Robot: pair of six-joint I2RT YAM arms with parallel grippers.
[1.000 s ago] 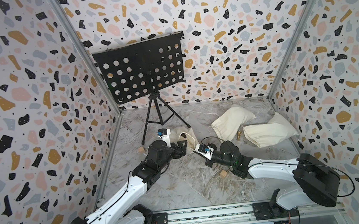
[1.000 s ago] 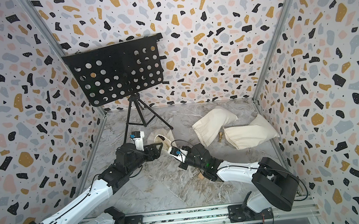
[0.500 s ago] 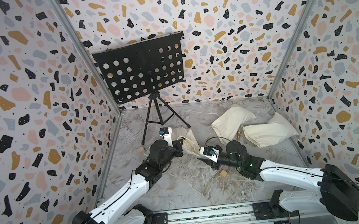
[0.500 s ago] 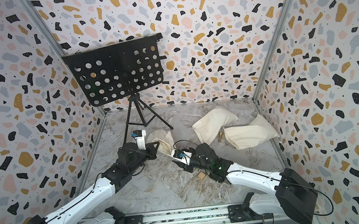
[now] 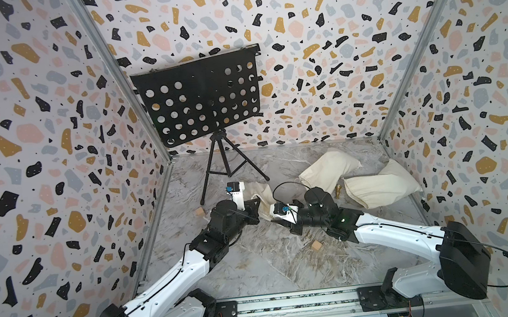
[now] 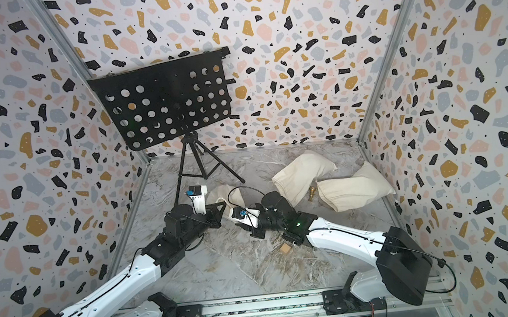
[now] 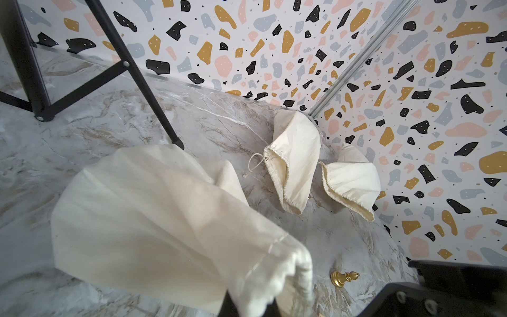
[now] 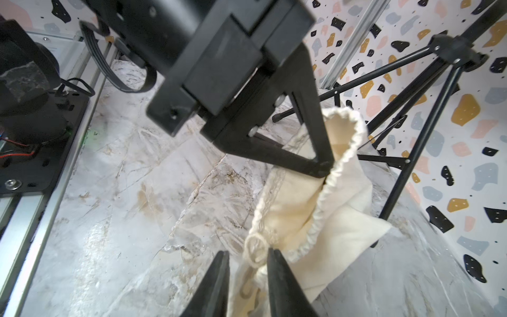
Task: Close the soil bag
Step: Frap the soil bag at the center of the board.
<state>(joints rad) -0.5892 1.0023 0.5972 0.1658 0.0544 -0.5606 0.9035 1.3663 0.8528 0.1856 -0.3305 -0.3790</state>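
Soil bag (image 8: 296,208) slants; mouth up, bottom toward tripod (image 8: 452,52)

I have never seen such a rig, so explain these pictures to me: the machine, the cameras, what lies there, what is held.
The machine is two white robot arms, each ending in a two-fingered hand. Two pictures look down from overhead; two come from cameras on the wrists. On the marble surface are a black music stand, two cream bags, a gold chess piece and wooden cubes. The left hand pinches the rim of a third bag; the right hand, open, is at its drawstring.
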